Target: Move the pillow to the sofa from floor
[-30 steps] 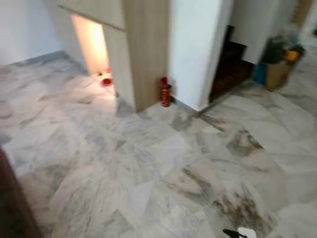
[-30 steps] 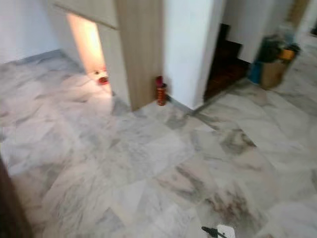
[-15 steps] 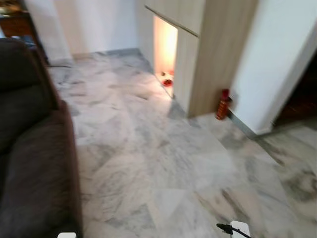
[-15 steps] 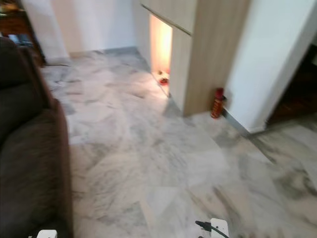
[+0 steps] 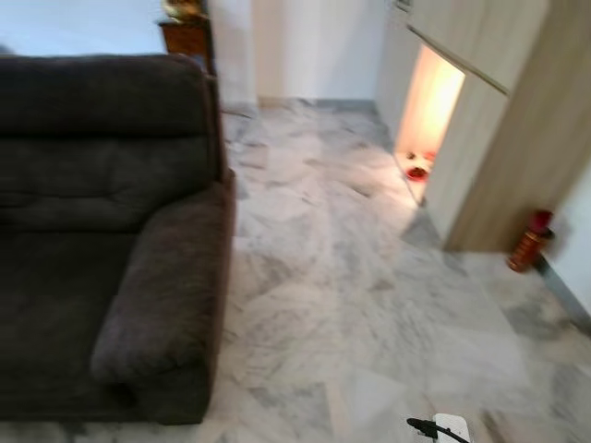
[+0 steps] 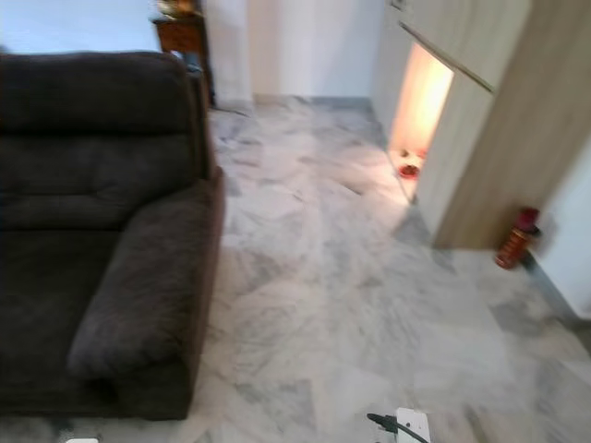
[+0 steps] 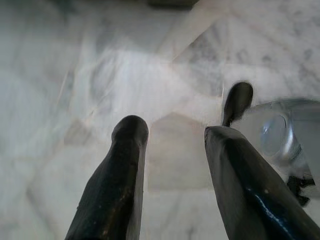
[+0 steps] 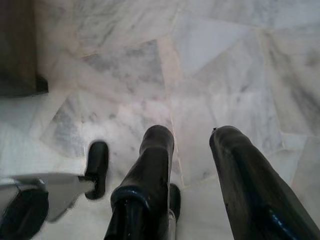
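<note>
Nearest to the robot, both arms hang low over the marble floor (image 5: 369,305). The left gripper (image 7: 175,150) has its two black fingers spread apart with nothing but floor tile between them, so it is released and empty. The right gripper (image 8: 192,150) is the same: fingers parted, gap bare, pointing down at the tiles. A small white and black part of the robot's right arm (image 5: 443,429) pokes in at the bottom edge of the head view.

Just beyond, on the robot's left, stands the dark brown sofa (image 5: 102,221), with its padded armrest (image 5: 166,295) closest and the seat and back cushions behind it. The seat that can be seen has no pillow on it.

Further off on the right, a wooden cabinet (image 5: 489,129) has a lit niche at floor level with a small red dish (image 5: 417,172) inside. A red canister (image 5: 528,242) stands on the floor just beside the cabinet's near corner. At the far end, a small wooden side table (image 5: 189,32) sits behind the sofa, against the white wall.

The pillow cannot be seen anywhere on the stretch of floor in view, nor on the sofa. By that, the task looks barely begun: the pillow must first be found, then reached, picked up and carried to the sofa.
</note>
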{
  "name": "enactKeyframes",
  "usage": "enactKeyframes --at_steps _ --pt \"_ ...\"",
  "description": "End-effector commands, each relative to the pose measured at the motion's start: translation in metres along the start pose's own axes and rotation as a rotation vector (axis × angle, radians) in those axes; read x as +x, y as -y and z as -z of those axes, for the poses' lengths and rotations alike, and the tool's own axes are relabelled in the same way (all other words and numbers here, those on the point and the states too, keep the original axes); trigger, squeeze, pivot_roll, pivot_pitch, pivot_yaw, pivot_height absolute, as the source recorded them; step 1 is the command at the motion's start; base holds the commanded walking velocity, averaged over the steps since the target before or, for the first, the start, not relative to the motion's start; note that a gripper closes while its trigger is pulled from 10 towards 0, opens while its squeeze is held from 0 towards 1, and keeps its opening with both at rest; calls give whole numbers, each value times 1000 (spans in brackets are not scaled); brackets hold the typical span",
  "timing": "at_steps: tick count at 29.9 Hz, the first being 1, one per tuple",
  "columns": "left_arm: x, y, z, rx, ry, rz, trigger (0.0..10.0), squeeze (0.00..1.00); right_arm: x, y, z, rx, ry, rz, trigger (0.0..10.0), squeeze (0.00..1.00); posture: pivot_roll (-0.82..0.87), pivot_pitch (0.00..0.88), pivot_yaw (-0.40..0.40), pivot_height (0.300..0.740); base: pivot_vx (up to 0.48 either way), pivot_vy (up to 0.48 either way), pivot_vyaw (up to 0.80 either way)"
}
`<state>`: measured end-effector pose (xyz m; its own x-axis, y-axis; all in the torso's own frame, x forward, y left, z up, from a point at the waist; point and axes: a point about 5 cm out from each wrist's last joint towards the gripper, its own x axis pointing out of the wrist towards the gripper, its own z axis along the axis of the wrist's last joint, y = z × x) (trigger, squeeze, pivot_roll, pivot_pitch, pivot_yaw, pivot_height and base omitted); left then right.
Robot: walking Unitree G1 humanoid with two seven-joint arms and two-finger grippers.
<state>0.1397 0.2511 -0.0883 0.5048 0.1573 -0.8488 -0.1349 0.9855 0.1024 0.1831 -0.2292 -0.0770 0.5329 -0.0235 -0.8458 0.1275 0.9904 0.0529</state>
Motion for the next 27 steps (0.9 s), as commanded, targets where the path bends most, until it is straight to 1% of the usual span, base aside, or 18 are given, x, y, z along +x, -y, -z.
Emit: enactKeyframes --at_steps 1,6,13,16,20,21,27 --pt "-2 -3 11 -9 -29 -10 10000 0 1 -4 1 5 -6 -8 10000 0 93 0 1 740 0 0 800" --pt "-3 -2 16 -16 -33 -7 10000 0 1 -4 1 8 -5 -8 10000 0 91 0 3 740 0 0 800" --pt "-3 5 20 -12 -42 -1 10000 0 1 -4 2 10 -7 -7 10000 0 92 0 2 740 0 0 800" --pt "-3 8 20 -9 -44 2 10000 0 1 -5 2 58 4 -18 10000 0 94 0 1 740 0 0 800" --pt "-3 8 21 -19 -52 -2 10000 0 1 -6 3 98 4 -17 10000 0 95 0 3 740 0 0 0" --pt "-3 9 20 -18 -55 -2 10000 0 1 -6 3 121 14 -14 10000 0 96 0 4 740 0 292 0" --pt "-1 11 14 -5 -56 -2 10000 0 1 -6 4 115 4 -6 10000 0 97 0 7 740 0 480 0"
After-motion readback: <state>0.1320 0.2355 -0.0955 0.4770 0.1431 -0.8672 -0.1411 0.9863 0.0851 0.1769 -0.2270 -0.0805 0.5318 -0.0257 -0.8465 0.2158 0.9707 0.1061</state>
